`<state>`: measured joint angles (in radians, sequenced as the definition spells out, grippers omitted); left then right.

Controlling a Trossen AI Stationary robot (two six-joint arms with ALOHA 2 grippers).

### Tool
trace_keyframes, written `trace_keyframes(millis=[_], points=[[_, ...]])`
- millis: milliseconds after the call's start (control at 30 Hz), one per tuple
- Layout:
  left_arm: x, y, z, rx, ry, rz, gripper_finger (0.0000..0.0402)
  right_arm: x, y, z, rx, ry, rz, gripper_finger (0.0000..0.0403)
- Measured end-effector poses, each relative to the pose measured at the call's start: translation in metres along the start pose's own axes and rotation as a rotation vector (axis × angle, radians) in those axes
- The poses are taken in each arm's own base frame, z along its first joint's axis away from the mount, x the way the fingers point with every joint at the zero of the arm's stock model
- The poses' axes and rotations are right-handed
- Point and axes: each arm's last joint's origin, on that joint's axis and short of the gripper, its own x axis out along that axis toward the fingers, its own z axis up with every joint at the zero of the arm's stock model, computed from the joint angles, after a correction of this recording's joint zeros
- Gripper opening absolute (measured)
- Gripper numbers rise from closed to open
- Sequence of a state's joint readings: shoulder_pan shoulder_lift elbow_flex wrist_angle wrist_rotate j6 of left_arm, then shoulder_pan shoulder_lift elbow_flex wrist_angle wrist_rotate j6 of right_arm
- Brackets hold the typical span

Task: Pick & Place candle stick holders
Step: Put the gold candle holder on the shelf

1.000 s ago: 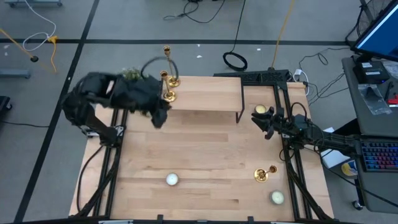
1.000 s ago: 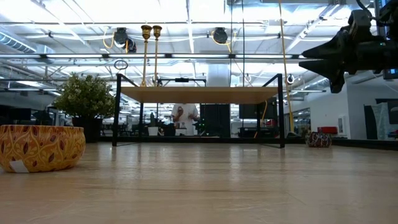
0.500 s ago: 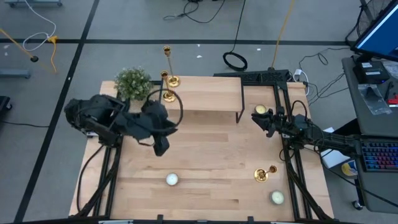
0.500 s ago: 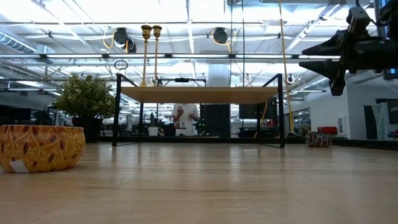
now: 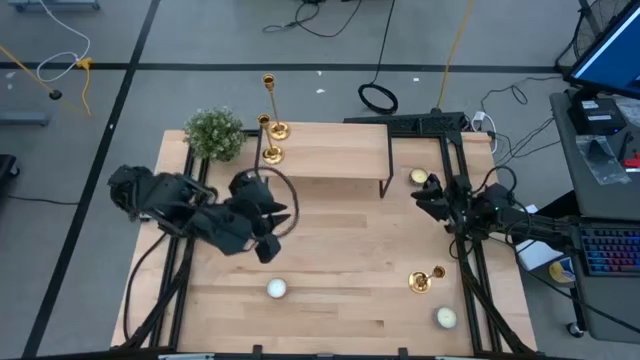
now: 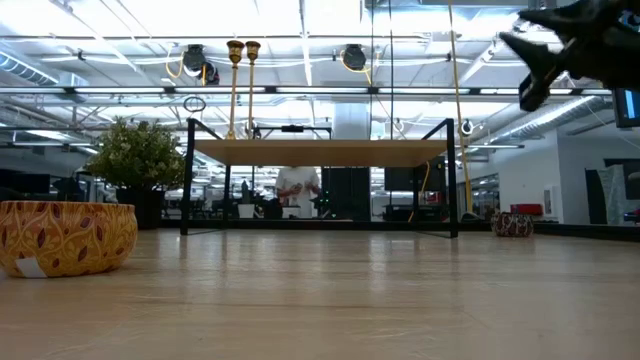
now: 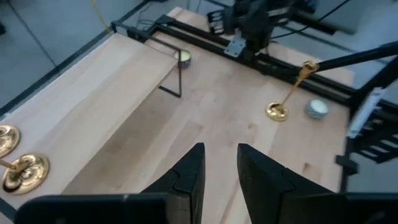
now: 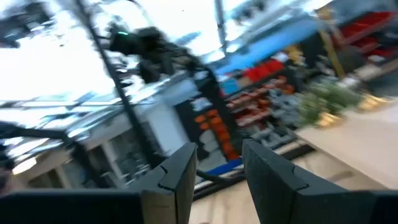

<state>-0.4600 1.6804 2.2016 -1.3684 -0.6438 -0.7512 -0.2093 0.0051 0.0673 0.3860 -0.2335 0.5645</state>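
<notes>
Both tools carry nothing, fingers slightly spread: the left tool [image 5: 268, 250] mid-bench, the right tool [image 5: 424, 199] far right. Next: grasp the leaning shiny gold metal candlestick [image 5: 424, 279] near-right.

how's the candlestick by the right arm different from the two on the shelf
The lone candlestick stands on the table near its right edge; the pair of candlesticks stands on the raised shelf at its left end. The lone one looks shorter; the pair rises taller. All are shiny gold with round bases.
</notes>
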Motion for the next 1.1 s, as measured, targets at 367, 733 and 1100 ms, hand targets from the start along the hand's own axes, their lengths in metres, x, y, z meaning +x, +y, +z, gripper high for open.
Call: trace_keyframes(millis=[367, 733, 1100], points=[[0.057, -0.026, -0.045, -0.039, 0.021, -0.055, 0.0093, 0.002, 0.015, 0.02, -0.084, -0.051, 0.135, 0.0125], [0.093, -0.003, -0.076, -0.062, -0.074, -0.224, 0.0093, 0.029, 0.035, 0.056, -0.136, 0.175, 0.187, 0.0125], [0.068, 0.057, -0.112, -0.063, -0.207, -0.288, 0.0093, 0.056, 0.046, 0.08, -0.161, 0.409, 0.168, 0.0125]])
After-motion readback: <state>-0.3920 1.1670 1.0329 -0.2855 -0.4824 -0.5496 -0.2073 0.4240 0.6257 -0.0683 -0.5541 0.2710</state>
